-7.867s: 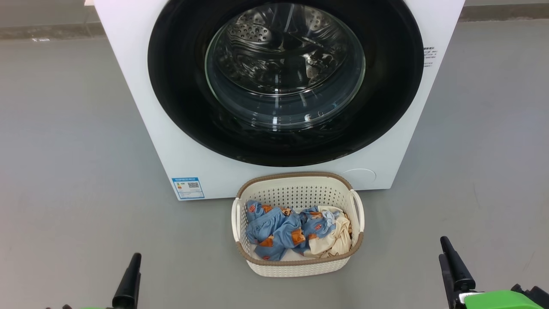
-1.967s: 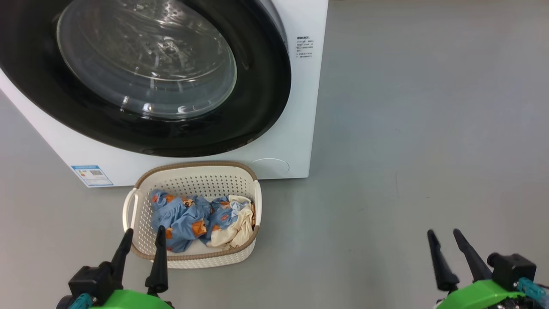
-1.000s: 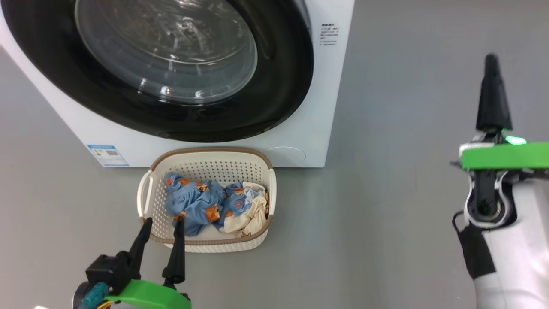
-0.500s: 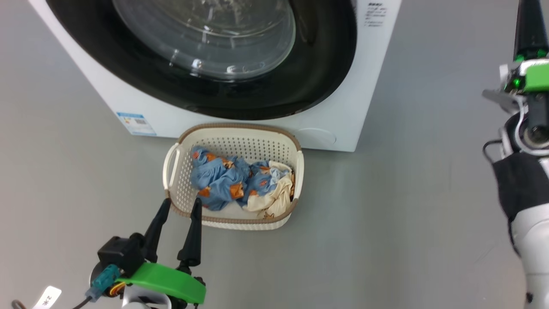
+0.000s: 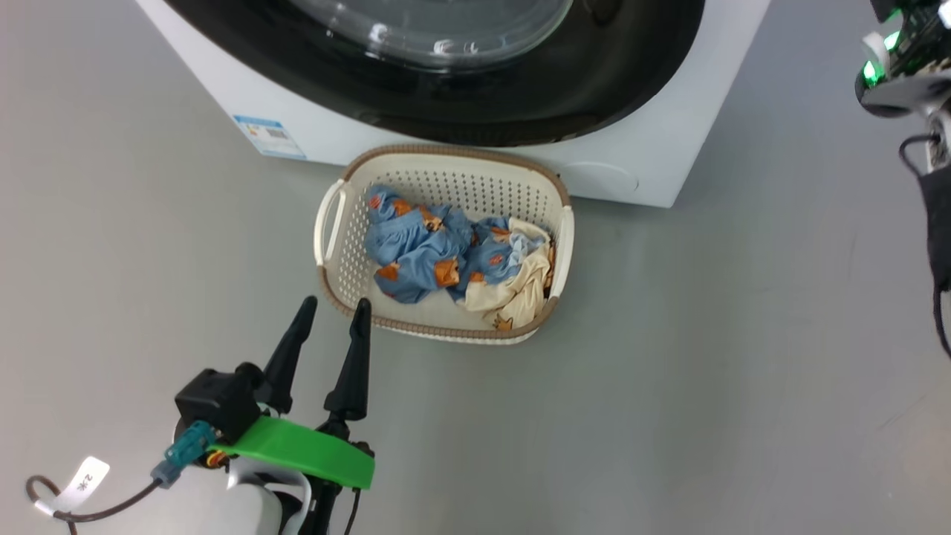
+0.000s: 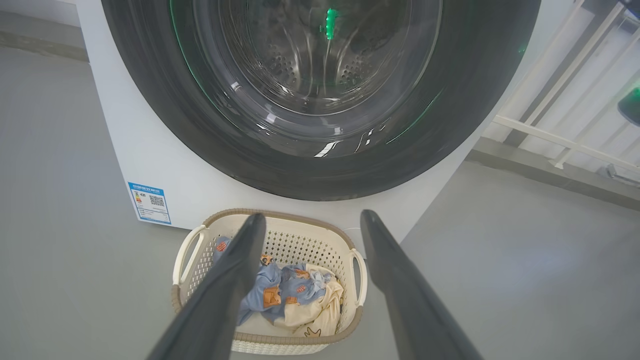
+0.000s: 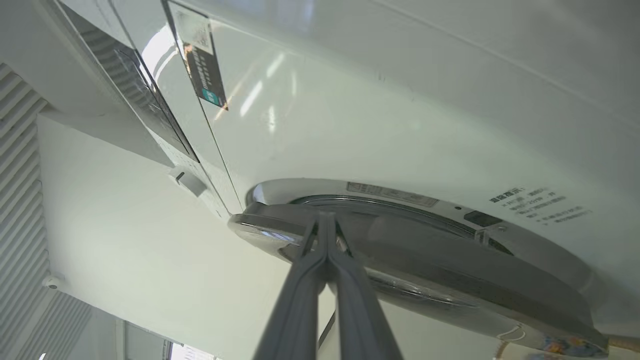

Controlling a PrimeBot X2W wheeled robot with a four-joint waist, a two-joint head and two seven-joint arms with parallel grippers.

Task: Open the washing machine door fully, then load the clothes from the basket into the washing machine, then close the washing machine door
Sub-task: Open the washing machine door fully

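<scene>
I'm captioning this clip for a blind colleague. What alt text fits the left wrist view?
The left gripper's two dark fingers, spread open, point at a cream basket of blue and cream clothes on a grey floor. Behind it stands a white washing machine with a big round black door.

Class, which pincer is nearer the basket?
Left. The left pincer hovers just short of the basket; the right pincer is up at the edge of the washing machine door.
</scene>
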